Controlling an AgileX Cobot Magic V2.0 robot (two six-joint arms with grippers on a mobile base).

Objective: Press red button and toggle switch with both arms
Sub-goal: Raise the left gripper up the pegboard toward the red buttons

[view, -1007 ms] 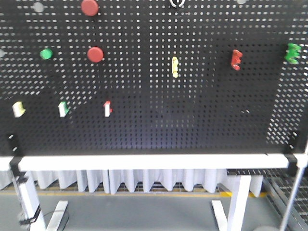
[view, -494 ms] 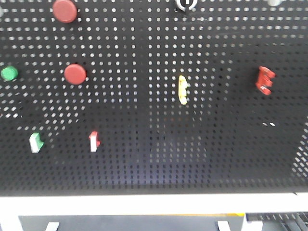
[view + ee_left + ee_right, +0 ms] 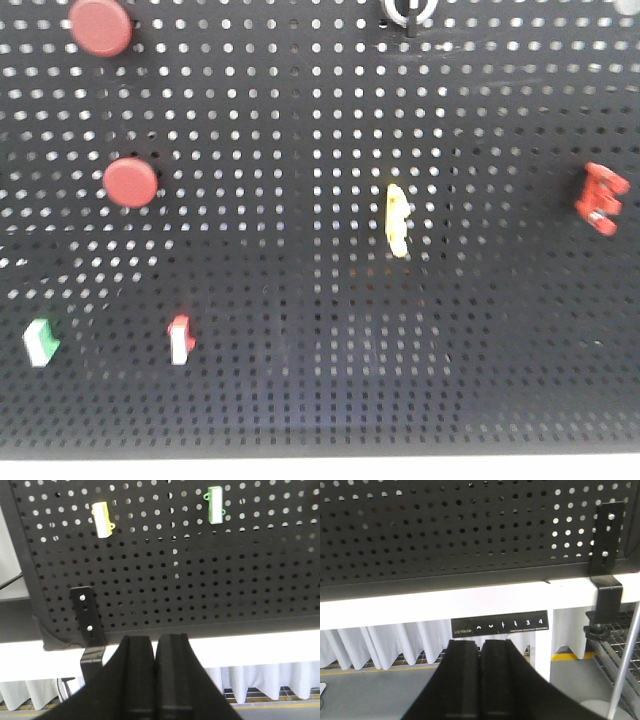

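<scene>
Red button [image 3: 100, 25]: upper of two, top left of the pegboard [image 3: 320, 120]. Your left gripper [image 3: 156, 645] and right gripper [image 3: 480, 647] sit low near its bottom edge, both pressed together and empty, probably to serve as blunt pressing tips.

The pegboard [image 3: 320, 400] is seen from closer (it now fills the front view); the red button [image 3: 100, 25] is shifted left, the yellow part [image 3: 397, 219] lower and rightward.

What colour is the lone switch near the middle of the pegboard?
The middle switch is yellow, best seen in the front-facing view.
</scene>
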